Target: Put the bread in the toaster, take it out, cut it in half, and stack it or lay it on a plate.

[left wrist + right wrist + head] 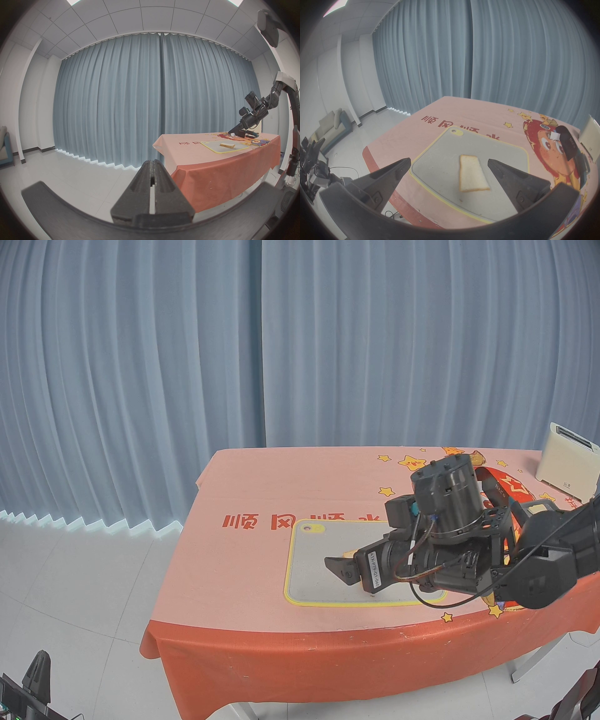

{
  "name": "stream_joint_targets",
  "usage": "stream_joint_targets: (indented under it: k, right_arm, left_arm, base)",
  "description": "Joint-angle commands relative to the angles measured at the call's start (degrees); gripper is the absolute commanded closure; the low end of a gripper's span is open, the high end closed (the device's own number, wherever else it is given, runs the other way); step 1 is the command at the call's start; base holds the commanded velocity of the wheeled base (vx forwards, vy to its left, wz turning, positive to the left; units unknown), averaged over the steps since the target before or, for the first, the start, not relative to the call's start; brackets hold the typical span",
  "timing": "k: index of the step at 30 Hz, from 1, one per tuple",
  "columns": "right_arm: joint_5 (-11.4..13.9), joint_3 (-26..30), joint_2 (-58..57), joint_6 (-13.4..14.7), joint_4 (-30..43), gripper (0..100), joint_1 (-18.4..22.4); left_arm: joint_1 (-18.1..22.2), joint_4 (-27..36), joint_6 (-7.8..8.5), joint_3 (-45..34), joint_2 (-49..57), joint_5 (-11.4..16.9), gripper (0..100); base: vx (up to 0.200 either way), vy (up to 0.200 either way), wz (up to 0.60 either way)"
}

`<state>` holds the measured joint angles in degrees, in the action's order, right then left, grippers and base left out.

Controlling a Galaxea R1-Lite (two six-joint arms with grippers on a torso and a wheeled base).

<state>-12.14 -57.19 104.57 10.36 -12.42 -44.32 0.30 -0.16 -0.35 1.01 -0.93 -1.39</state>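
The robot's right hand [448, 162] hangs above the grey cutting board [503, 156] with its fingers spread wide and nothing between them; seen from its wrist, the two fingers stand to either side of the bread [472, 173]; the single pale slice lies flat near the middle of the board, apart from both fingers; the board itself rests on the pink-clothed counter [250, 565], close to the near edge and about midway along it; a dark object with a white tag [567, 142] lies on the cloth's cartoon print, between the board and the toaster, and whether it is the knife cannot be told; the white toaster [567, 462] stands at the counter's far right corner, well apart from the slice; the left hand [152, 165] sits low off the counter's left edge, fingers pressed together on nothing.

The slice looks light, soft and easily crushed, likely to bend if lifted by one corner and to shed crumbs if squeezed; the firmer crust edges seem the place to hold it, across the narrow width, with a light close; lying flat, it offers little height to pinch, so the fingertips would probably need to come down almost to the board.
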Motion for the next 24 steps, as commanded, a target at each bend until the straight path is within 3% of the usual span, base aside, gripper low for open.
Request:
stream_joint_targets:
  k: [1,24]
  right_arm:
    - [-0.07,-1.61,3.36,0.89,0.82,0,-0.68]
    - [-0.34,-2.76,9.60,2.73,-0.23,0,-3.05]
  left_arm:
    - [0.05,-0.02,0.00,-1.01,0.93,-0.02,100]
    - [-0.04,-0.02,0.00,-1.01,0.93,-0.02,100]
  base:
    - [0.000,0.000,0.00]
    - [0.000,0.000,0.00]
